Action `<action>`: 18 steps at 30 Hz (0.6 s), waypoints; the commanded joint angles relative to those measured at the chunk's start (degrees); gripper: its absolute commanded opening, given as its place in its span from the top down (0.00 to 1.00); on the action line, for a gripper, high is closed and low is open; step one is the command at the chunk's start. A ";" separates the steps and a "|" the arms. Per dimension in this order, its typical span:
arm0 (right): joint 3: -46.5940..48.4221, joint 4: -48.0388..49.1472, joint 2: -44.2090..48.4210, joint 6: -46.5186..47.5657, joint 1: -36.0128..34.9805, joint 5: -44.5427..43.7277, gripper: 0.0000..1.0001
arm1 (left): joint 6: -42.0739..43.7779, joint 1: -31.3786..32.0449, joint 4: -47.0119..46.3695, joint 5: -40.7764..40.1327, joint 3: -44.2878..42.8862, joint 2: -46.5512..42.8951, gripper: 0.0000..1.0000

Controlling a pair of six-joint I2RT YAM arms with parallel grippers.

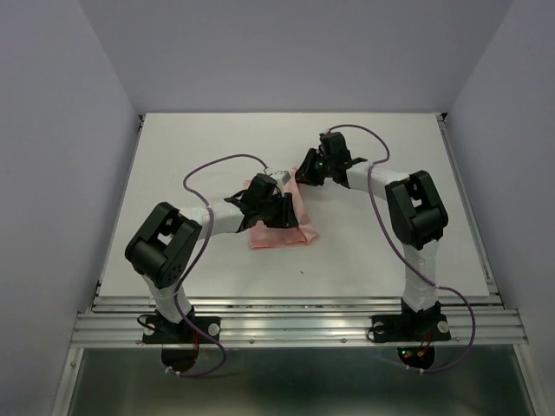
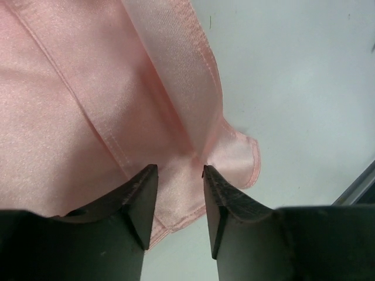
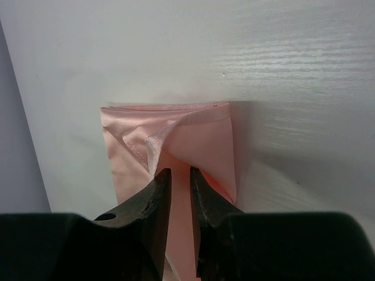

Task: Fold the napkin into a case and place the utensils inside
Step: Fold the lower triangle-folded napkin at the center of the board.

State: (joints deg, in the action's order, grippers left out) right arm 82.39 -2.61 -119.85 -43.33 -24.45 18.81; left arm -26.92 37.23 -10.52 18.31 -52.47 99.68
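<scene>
**Inspector:** Left side, please.

**Onlooker:** The left arm [image 1: 165,247] stands up from its base with its elbow bent, near and to the left of the napkin [image 1: 282,234]. Its forearm reaches in over the napkin's left part. The left gripper [image 2: 180,170] points down over a corner of the napkin. Its jaws are parted, there is a clear gap between the fingers [image 2: 137,202], and nothing is pinched.

**Inspector:** Right side?

**Onlooker:** The right arm [image 1: 416,212] has its elbow raised well to the right of the napkin, and its forearm angles in toward the far edge. The right gripper [image 3: 180,171] sits at that far edge, jaws nearly together but not closed on a lifted fold of the napkin.
</scene>
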 commanded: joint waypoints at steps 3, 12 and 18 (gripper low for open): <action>3.21 0.06 -1.17 0.62 -0.25 -0.35 0.75 | 2.13 -0.06 6.48 -4.68 -2.90 -5.46 0.51; 2.78 -0.02 -0.91 0.62 -0.78 -0.53 0.75 | -0.06 -6.55 6.31 -2.50 -2.56 -11.43 0.76; 2.69 -0.11 -0.91 0.62 -0.78 -0.70 0.75 | -5.42 -14.20 4.37 -0.11 -5.79 -7.67 1.00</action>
State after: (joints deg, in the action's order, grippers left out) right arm 83.22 -3.16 -120.55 -43.31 -24.58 18.46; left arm -29.08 25.28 -4.40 16.40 -54.43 90.61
